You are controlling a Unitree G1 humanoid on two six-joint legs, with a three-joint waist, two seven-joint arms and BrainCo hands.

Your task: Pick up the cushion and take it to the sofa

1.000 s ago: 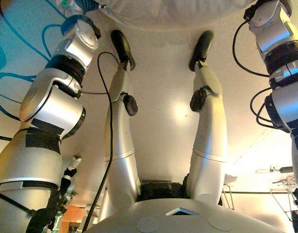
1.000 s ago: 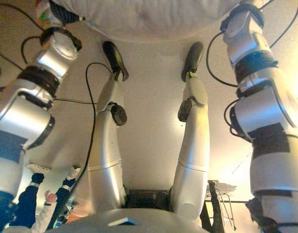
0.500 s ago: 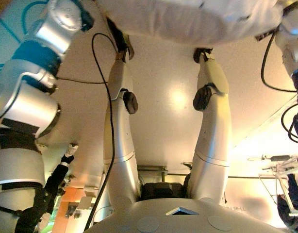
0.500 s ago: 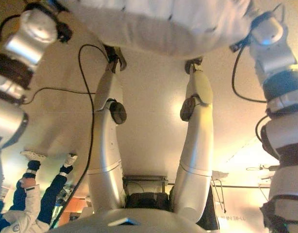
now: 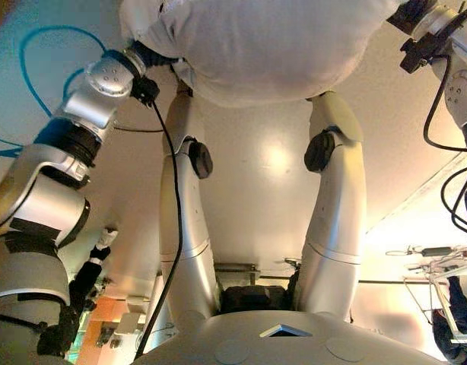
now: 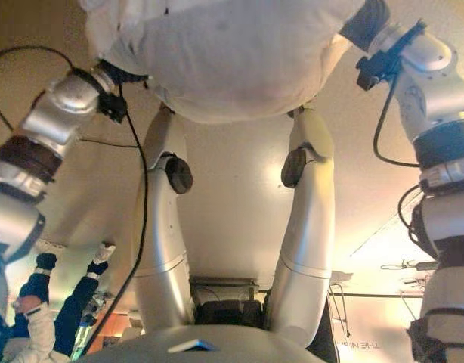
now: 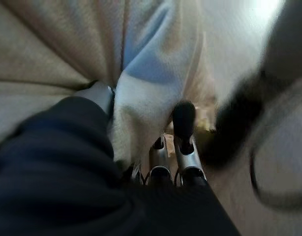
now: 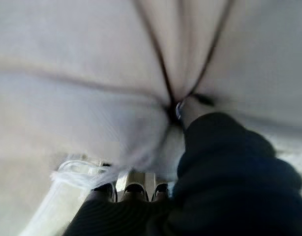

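Cushion: a large off-white cushion [image 5: 264,46] is held up off the floor between the two arms, at the top of both eye views and in front of the robot's body.
Left robot hand: the left robot hand [image 7: 183,142] is pinched on a gathered fold of the cushion's fabric, thumb pressed into the crease and fingers behind the fold.
Right robot hand: the right robot hand [image 8: 188,110] has its thumb dug deep into a puckered dimple of the cover, fingers under the cloth; clamped on the cushion.
Sofa: not in view.
Bystander: a person [image 6: 35,302] stands at the lower left of the right eye view, well apart.
Risk: both grips appear to hold only loose fabric, so the cover could slide through during walking.
Risk, second: the cushion fills much of the head camera's forward view, which may hide obstacles.
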